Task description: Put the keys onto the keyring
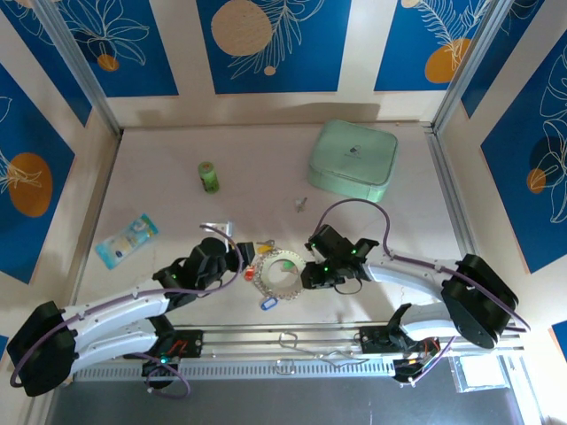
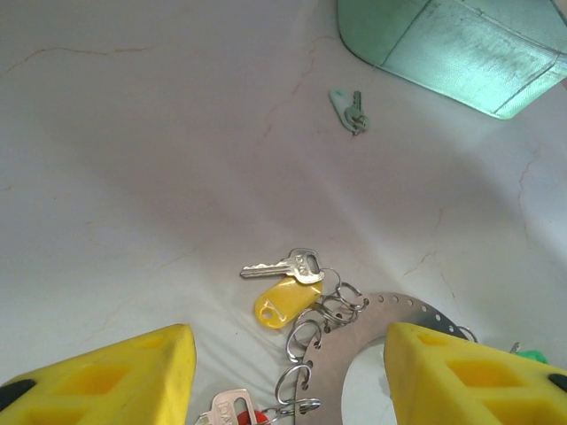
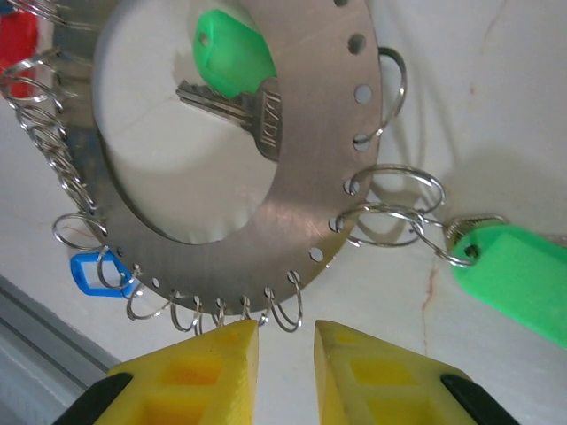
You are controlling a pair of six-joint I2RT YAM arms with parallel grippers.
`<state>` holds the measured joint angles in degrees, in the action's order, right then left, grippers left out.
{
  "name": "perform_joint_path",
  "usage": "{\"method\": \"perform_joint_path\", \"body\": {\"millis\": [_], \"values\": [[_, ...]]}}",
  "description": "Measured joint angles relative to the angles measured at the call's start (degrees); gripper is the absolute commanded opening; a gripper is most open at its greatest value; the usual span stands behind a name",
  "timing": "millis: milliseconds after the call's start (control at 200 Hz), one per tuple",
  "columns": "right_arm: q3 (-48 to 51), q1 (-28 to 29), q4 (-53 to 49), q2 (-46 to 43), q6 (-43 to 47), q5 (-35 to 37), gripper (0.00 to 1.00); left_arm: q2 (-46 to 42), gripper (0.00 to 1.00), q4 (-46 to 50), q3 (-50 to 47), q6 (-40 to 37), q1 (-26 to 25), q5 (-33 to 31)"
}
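Note:
The keyring [image 1: 282, 274] is a flat silvery disc ring with holes and small wire loops, lying mid-table between both grippers. My left gripper [image 2: 288, 359] is open wide above the table just left of the ring; a silver key [image 2: 282, 265] with a yellow tag [image 2: 282, 303] and a red-tagged key [image 2: 232, 412] hang from its loops. My right gripper [image 3: 286, 332] is narrowly open at the ring's edge [image 3: 292, 186], holding nothing. Green-tagged keys [image 3: 232, 53] [image 3: 514, 274] and a blue tag [image 3: 89, 270] are attached to the ring. One loose pale-tagged key [image 2: 350, 108] lies farther back.
A mint-green box [image 1: 352, 159] stands at the back right, and a green bottle [image 1: 208, 176] at the back left. A blue-and-white packet [image 1: 127, 239] lies at the left. A metal rail [image 1: 283, 335] runs along the near edge.

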<state>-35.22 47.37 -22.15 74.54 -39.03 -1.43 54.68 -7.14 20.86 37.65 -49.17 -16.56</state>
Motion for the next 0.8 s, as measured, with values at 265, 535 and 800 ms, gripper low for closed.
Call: {"method": "perform_joint_path", "body": {"millis": [265, 535, 800], "values": [[0.7, -0.6, 1.9, 2.1, 0.2, -1.0, 0.2, 0.0, 0.58, 0.2, -0.2, 0.0, 0.0, 0.0], [1.7, -0.8, 2.7, 3.2, 0.2, -2.3, 0.2, 0.0, 0.58, 0.2, -0.2, 0.0, 0.0, -0.2], [1.7, -1.0, 4.9, 4.4, 0.2, -3.6, 0.19, -0.9, 0.58, 0.8, -0.2, 0.0, 0.0, -0.3]]}}
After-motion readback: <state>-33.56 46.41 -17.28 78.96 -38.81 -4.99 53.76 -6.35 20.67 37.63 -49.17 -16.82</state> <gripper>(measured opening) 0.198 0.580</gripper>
